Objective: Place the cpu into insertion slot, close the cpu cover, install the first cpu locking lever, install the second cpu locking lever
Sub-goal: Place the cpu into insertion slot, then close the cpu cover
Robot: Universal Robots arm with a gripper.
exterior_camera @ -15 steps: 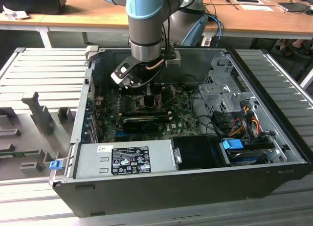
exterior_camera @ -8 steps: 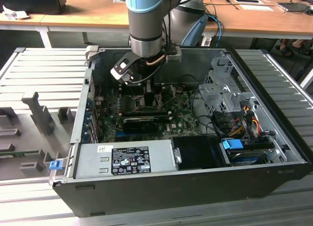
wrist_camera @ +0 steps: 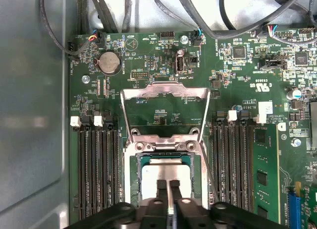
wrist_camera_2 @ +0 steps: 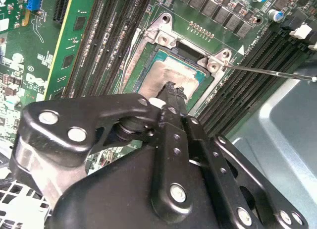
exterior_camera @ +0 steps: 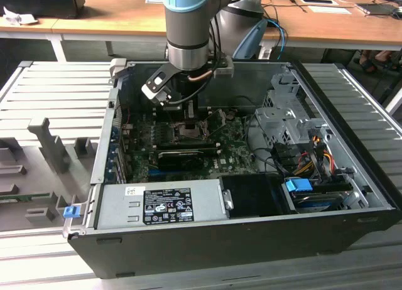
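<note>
Cpu cover [wrist_camera: 166, 91] is flipped open so the cpu [wrist_camera: 166, 170], seated in the insertion slot [wrist_camera: 132, 189] at 12 o'clock of the graphics card [exterior_camera: 188, 156] in the exterior view, is reached by the pressed-together gripper [wrist_camera: 169, 185].

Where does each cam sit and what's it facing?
Exterior view: off the arm, high over the open PC case, looking down into it; the arm shows.
First wrist view: at the wrist, facing squarely onto the motherboard; the gripper shows at the cpu.
Second wrist view: at the wrist, slanting along the gripper onto the cpu.
Shared: both wrist views show gripper, cpu and insertion slot.
</note>
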